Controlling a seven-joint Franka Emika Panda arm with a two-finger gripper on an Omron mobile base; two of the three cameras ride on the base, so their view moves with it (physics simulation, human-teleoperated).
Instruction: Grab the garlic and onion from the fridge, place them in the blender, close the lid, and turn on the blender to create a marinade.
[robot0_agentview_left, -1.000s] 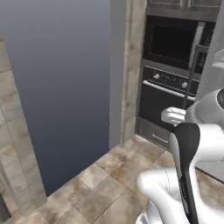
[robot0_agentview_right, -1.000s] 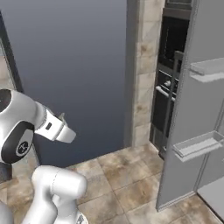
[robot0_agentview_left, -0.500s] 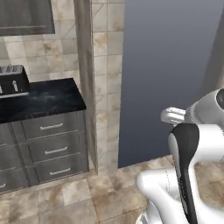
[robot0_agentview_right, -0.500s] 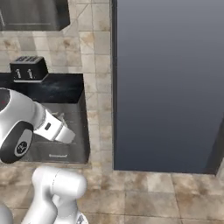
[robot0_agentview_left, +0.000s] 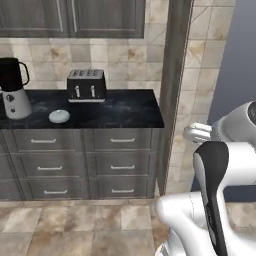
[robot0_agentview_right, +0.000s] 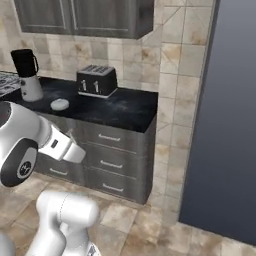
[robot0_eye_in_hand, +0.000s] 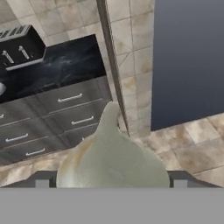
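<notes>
Hand view puts a pale garlic (robot0_eye_in_hand: 113, 159) bulb right at the bottom of the frame, its pointed stem tilted up, seated between the finger tips of the end effector (robot0_eye_in_hand: 112, 183). The fingers stand wide and the bulb sits between them, so the end effector is pinching the garlic. Behind it lie the black desk (robot0_eye_in_hand: 61, 65), grey drawers (robot0_eye_in_hand: 70, 98) and a tiled floor.

Left base view adds things the hand camera does not catch: one blender (robot0_agentview_left: 13, 88) with its dark jug on a silver-white base at the far left of the desk, and one round pale lid (robot0_agentview_left: 59, 116) lying on the desk just beside it, apart from the jug. One black toaster (robot0_agentview_left: 86, 84) stands against the tiled wall, well right of the blender.

Right base view shows the same blender (robot0_agentview_right: 27, 74), lid (robot0_agentview_right: 60, 104) and toaster (robot0_agentview_right: 97, 80), plus a broad flat grey-blue panel (robot0_agentview_right: 225, 115) at the right.
</notes>
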